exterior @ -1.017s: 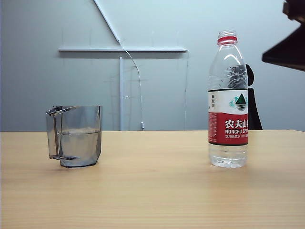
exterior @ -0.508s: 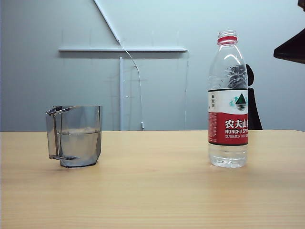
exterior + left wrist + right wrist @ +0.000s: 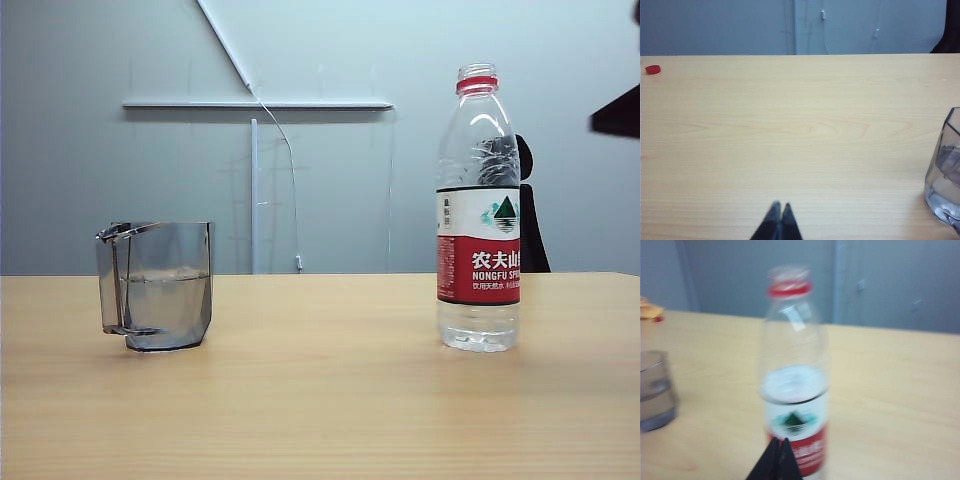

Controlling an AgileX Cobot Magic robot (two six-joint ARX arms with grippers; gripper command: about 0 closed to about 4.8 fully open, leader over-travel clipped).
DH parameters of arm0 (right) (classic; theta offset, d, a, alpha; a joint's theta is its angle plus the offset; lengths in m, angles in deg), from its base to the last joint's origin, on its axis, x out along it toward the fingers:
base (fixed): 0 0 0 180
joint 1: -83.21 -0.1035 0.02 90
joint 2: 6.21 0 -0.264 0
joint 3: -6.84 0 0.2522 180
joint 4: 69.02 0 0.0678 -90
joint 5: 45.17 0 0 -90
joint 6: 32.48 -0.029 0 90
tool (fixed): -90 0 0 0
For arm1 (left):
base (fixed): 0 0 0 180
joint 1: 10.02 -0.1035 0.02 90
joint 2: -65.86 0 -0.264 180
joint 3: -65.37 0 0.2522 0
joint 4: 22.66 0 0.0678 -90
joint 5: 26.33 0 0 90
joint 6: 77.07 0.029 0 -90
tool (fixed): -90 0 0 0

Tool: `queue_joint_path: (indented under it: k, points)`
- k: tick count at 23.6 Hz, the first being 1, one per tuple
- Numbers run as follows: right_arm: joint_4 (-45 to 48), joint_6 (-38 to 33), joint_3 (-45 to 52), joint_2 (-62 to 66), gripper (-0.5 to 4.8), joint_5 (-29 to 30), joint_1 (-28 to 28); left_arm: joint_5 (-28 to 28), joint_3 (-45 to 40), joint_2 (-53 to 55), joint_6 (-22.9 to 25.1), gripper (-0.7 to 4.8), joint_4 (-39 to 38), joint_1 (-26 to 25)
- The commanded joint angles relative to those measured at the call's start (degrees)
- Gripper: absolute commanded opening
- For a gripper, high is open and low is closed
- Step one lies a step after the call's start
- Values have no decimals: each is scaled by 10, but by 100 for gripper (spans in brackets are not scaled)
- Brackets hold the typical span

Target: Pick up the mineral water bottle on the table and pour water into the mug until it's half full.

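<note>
Outwardly, the exterior view holds one mineral water bottle (image 3: 478, 210) standing upright and uncapped on the right of the table (image 3: 320, 400), and one mug (image 3: 156, 285) standing well apart on the left, with the water (image 3: 165, 305) reaching roughly halfway up it; a dark piece of the right arm (image 3: 618, 113) shows at the upper right edge, clear of the bottle. Next, the left wrist view shows the left gripper (image 3: 779, 209) low over bare wood with its two fingertips pressed together and nothing between them, one mug (image 3: 945, 172) off to one side, and one small red cap (image 3: 653, 69) lying far off near the table's edge. Lastly, the blurred right wrist view shows the right gripper (image 3: 779, 442) with its fingertips together and empty, just in front of the single bottle (image 3: 794, 375), with the mug (image 3: 655, 390) beyond it to the side.
</note>
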Motion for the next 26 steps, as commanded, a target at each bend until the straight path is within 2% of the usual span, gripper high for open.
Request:
queue_joint_path:
  k: [1,2,4,6,8,10,13,17,26]
  points:
    - [-76,8,-3,-64,-1,35,72,-2,2,1,-2,-2,7,2]
    - [-89,8,-3,-80,-1,50,93,-2,2,1,-2,-2,7,2]
    - [-120,8,3,-138,-1,135,185,-3,2,1,-2,-2,7,1]
    - [-134,8,10,-168,-1,193,258,-2,2,1,-2,-2,7,1]
    - [-139,8,10,-171,-1,218,304,-2,2,1,-2,-2,8,1]
    - [-148,8,10,-171,-1,214,341,-2,2,1,-2,-2,7,1]
    - [-152,9,10,-171,-1,205,366,-2,2,1,-2,-2,7,1]
    - [-150,9,10,-171,-1,149,365,-2,2,1,-2,-2,7,1]
    - [-151,9,10,-171,-1,153,381,-2,2,1,-2,-2,7,1]
